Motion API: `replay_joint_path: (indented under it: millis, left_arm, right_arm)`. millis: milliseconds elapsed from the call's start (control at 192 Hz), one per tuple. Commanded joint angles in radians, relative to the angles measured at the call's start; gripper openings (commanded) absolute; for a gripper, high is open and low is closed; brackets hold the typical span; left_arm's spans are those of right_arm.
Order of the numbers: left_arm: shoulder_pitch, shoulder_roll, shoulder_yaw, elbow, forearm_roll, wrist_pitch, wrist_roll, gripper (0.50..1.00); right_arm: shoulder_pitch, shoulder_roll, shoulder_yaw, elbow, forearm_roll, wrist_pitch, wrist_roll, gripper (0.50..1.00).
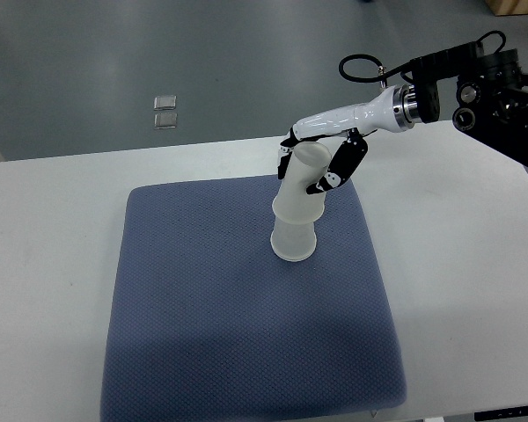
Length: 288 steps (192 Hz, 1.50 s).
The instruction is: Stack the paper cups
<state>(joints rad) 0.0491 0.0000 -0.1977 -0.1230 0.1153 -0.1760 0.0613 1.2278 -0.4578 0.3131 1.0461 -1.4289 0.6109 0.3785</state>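
Two translucent white paper cups stand mouth down on the blue mat [202, 334], one over the other. The lower cup [293, 240] rests on the mat near its upper middle. The upper cup [301, 180] sits tilted on top of it, leaning to the upper right. My right hand [321, 158] reaches in from the upper right, and its black-and-white fingers [345, 163] curl around the upper cup's top half. The left arm does not show.
The mat lies on a white table [458, 264]. Two small clear objects [165, 111] lie on the grey floor beyond the table's far edge. Black robot hardware [502, 92] fills the upper right corner.
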Motion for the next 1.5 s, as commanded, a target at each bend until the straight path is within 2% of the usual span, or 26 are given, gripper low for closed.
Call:
replay_joint_path:
  millis: [0, 104, 203, 276, 396, 474, 901, 1104, 1318, 1385, 1495]
  left_arm:
    - [0.0, 0.0, 0.001, 0.0, 0.0, 0.0, 0.0, 1.0]
    - [0.0, 0.0, 0.001, -0.001, 0.0, 0.001, 0.0, 1.0]
    - [0.0, 0.0, 0.0, 0.0, 0.0, 0.001, 0.0, 1.0]
    - [0.0, 0.0, 0.0, 0.0, 0.0, 0.001, 0.0, 1.0]
    - [0.0, 0.0, 0.0, -0.001, 0.0, 0.0, 0.0, 1.0]
    - [0.0, 0.0, 0.001, 0.0, 0.001, 0.001, 0.0, 1.0]
    - [0.0, 0.0, 0.0, 0.0, 0.0, 0.001, 0.0, 1.0]
    - [0.0, 0.0, 0.001, -0.001, 0.0, 0.001, 0.0, 1.0]
    - [0.0, 0.0, 0.0, -0.001, 0.0, 0.0, 0.0, 1.0]
    - [0.0, 0.0, 0.0, -0.001, 0.0, 0.0, 0.0, 1.0]
    - [0.0, 0.0, 0.0, 0.0, 0.0, 0.001, 0.0, 1.0]
  right_arm:
    - [-0.005, 0.002, 0.0, 0.0, 0.001, -0.002, -0.006, 0.535]
    - [-0.011, 0.014, 0.0, 0.0, 0.001, -0.003, -0.021, 0.545]
    - [-0.014, 0.021, 0.001, 0.0, 0.002, -0.006, -0.026, 0.582]
    - [-0.016, 0.027, 0.003, 0.0, 0.002, -0.01, -0.029, 0.66]
    - [-0.016, 0.042, 0.011, 0.0, 0.002, -0.019, -0.029, 0.86]
    - [-0.021, 0.042, 0.014, 0.0, 0.012, -0.036, -0.029, 0.907]
    - [-0.031, 0.041, 0.031, -0.041, 0.035, -0.051, -0.026, 0.917]
    - [-0.094, 0.033, 0.075, -0.132, 0.331, -0.042, -0.032, 0.917]
    - [-0.117, 0.042, 0.08, -0.293, 0.685, -0.049, -0.032, 0.915]
    - [-0.137, 0.047, 0.078, -0.331, 0.825, -0.045, -0.056, 0.915]
    - [-0.177, 0.08, 0.081, -0.396, 1.057, -0.051, -0.173, 0.915]
